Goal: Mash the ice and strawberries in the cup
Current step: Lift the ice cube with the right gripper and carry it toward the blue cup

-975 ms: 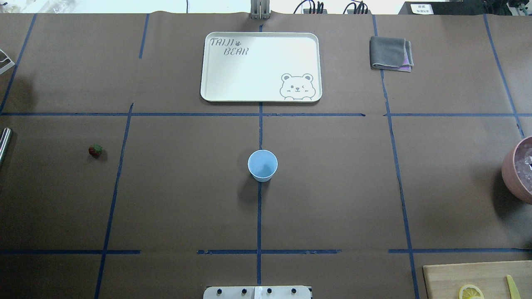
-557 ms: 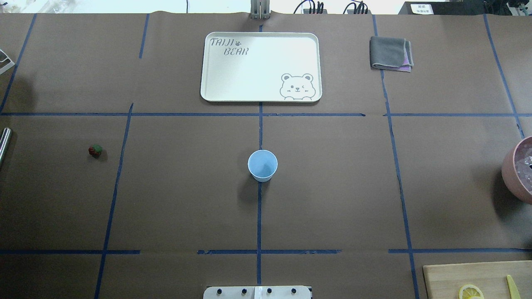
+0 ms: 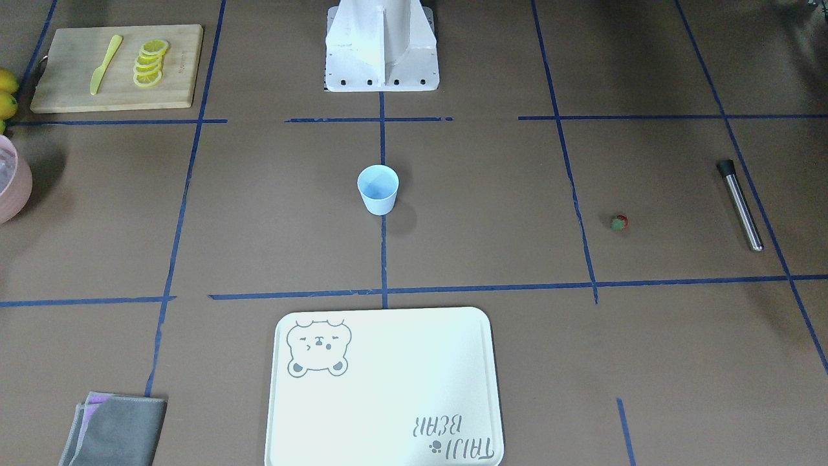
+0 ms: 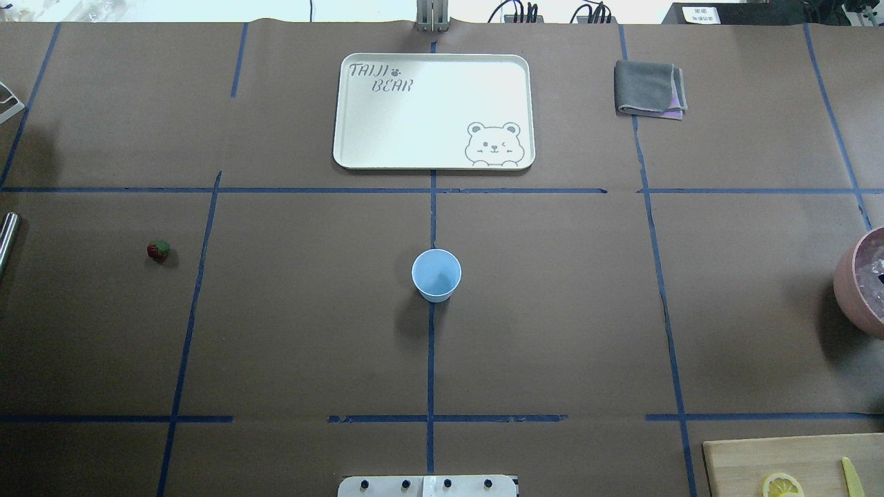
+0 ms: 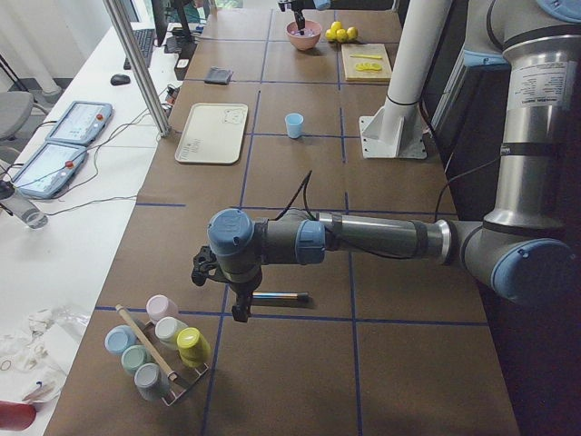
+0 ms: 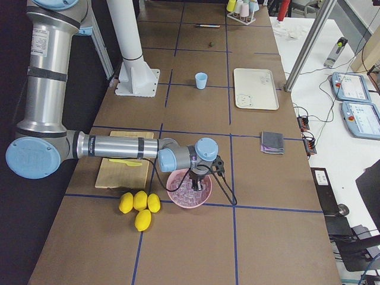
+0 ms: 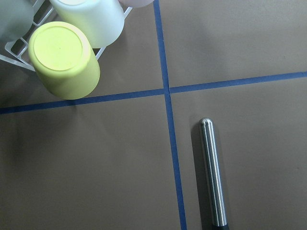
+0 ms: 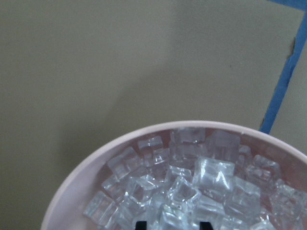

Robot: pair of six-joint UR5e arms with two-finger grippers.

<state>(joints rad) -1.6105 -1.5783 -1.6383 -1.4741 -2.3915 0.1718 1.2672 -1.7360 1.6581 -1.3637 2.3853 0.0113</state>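
The small light-blue plastic cup (image 4: 436,274) stands upright in the middle of the brown counter (image 4: 552,310). The tiny red strawberry (image 4: 158,250) lies well off to the cup's left. Far to the cup's right, clear ice cubes (image 8: 192,187) fill a round pink bowl (image 8: 96,163). The right hand (image 8: 171,226) is low over the ice, its fingers apart. The left hand (image 5: 241,312) hovers farther left than the strawberry, above a shiny metal stick (image 7: 212,172). Its fingers are wide apart.

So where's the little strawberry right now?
In the overhead view the strawberry lies out on the left, between the blue cup and the metal rod.
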